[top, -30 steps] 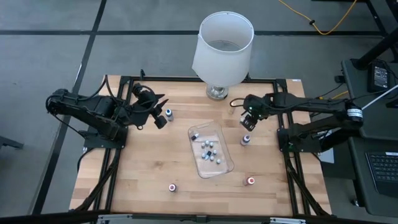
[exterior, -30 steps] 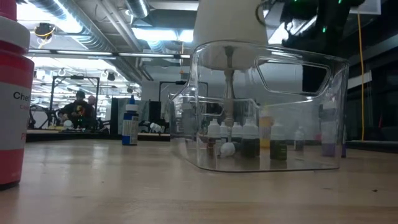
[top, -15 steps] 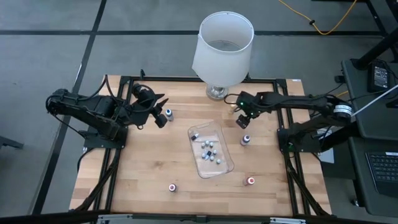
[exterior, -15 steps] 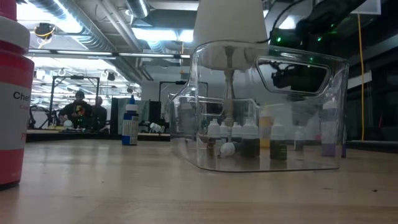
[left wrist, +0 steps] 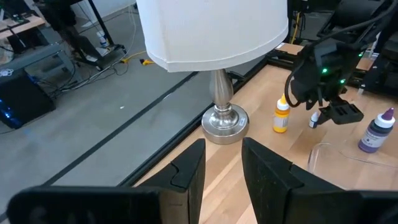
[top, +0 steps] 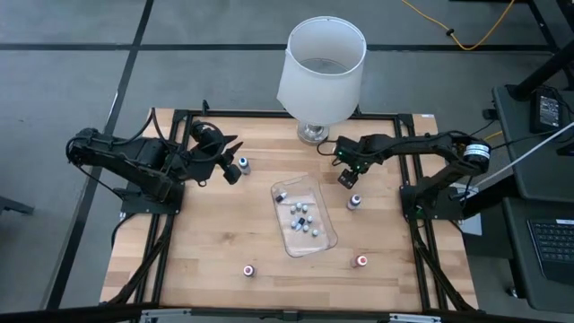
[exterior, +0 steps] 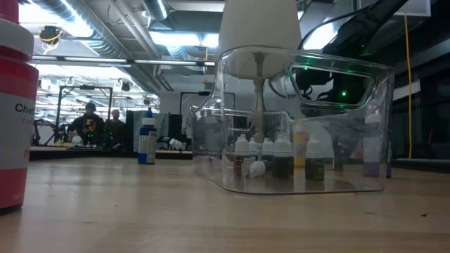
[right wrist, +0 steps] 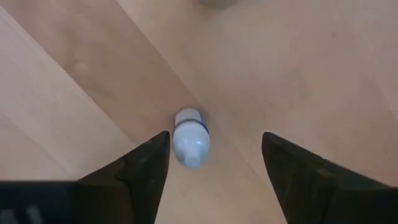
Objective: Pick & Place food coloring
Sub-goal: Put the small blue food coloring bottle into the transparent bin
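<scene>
The food coloring bottles are tiny. Several stand in the clear tray (top: pixel 316 240) at mid table. Others stand loose on the wood: a blue one (top: pixel 243 163), a purple one (top: pixel 355 201) and two red-capped ones (top: pixel 248 269) (top: pixel 361 261). My right gripper (top: pixel 347 177) is open just right of the tray's far end. In the right wrist view its fingers straddle a pale blue-white bottle (right wrist: pixel 189 138) on the table without touching it. An orange-yellow bottle (left wrist: pixel 282 116) stands near the lamp base. My left gripper (top: pixel 230 164) waits beside the blue bottle, with a narrow gap between its fingers.
A large white lamp (top: pixel 323 67) stands at the table's far edge, its metal base (left wrist: pixel 225 124) close to my right gripper. In the low view a red-labelled bottle (exterior: pixel 15 112) fills the near left. People sit in the room beyond.
My right gripper has come down to just above the wood by the tray's far end. The bottles and the tray have kept their places.
</scene>
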Controlling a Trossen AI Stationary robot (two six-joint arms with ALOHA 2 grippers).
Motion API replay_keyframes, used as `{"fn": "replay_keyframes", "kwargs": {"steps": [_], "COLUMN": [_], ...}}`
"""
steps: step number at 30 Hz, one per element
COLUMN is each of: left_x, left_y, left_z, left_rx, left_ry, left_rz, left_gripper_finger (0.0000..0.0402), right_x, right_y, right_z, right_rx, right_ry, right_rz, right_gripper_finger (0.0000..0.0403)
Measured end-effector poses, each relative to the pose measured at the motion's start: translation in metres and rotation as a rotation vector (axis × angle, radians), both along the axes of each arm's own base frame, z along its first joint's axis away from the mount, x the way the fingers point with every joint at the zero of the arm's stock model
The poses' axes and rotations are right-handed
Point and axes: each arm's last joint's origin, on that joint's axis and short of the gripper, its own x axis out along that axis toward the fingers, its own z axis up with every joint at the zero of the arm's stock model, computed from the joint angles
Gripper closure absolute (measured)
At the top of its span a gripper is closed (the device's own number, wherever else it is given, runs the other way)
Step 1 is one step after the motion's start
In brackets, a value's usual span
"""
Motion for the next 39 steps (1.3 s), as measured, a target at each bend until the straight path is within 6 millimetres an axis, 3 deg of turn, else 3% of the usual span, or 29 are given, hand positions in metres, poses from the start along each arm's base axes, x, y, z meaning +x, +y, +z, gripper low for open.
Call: {"fn": "replay_keyframes", "kwargs": {"steps": [13,25,30,35,39], "left_x": [0.0,0.001,0.001,0.001,0.001], "left_y": [0.0,0.008,0.008,0.008,0.008], "left_z": [0.0,0.0,0.0,0.0,-0.001], "left_rx": [0.002,-0.001,0.012,0.009,0.007], "left_ry": [0.002,0.019,0.034,0.035,0.036], "left_rz": [0.0,0.016,0.008,0.003,-0.002], "left_gripper_finger": [0.0302,0.0302,0.0302,0.0302,0.0302], "right_x": [0.001,0.003,0.01,0.025,0.031], "right_y": [0.0,0.003,0.009,0.02,0.036], "right_z": [0.002,0.002,0.011,0.032,0.054], "right_rx": [-0.009,0.093,0.113,0.103,0.093], "right_ry": [-0.019,-0.062,-0.069,-0.083,-0.064], "right_rz": [0.006,0.072,0.113,0.189,0.266], "right_gripper_finger": [0.0222,0.0338,0.0339,0.0322,0.0333]}}
